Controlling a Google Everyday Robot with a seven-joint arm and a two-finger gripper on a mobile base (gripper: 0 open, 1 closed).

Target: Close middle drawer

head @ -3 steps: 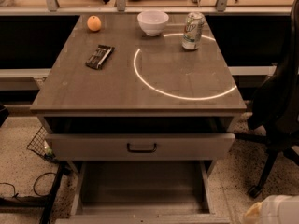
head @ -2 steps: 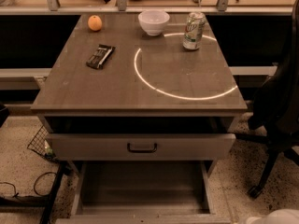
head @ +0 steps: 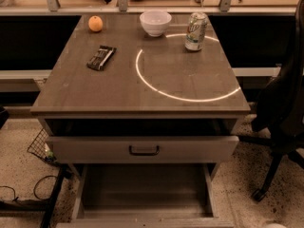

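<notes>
Closing has not started: the middle drawer (head: 142,189) sits pulled far out of the cabinet (head: 142,94), its open box filling the bottom of the camera view. Its front panel runs along the lower frame edge, and its handle is not visible. Above it the top drawer (head: 85,150) is out only a little, with its dark handle (head: 144,150) at mid-front.

Of the gripper (head: 274,225), only a pale sliver shows at the bottom right edge, low and off the drawer's right front corner. That sliver is likely the gripper or the arm end. It touches nothing visible, and its state cannot be told.

Key relation: the drawer front lies to the left of the sliver, with its long axis running left to right across the frame. The slide direction is away from the camera, into the cabinet. Judgement: the gripper needs to shift left to about the middle of the front panel, get on its outer face, then push straight back. An off-centre push near the right corner could skew the drawer on its rails.

On the cabinet top, away from the work, are an orange (head: 95,23), a white bowl (head: 155,22), a can (head: 196,31), a dark packet (head: 101,57) and a ring of light (head: 156,90). An office chair (head: 285,103) stands to the right.
</notes>
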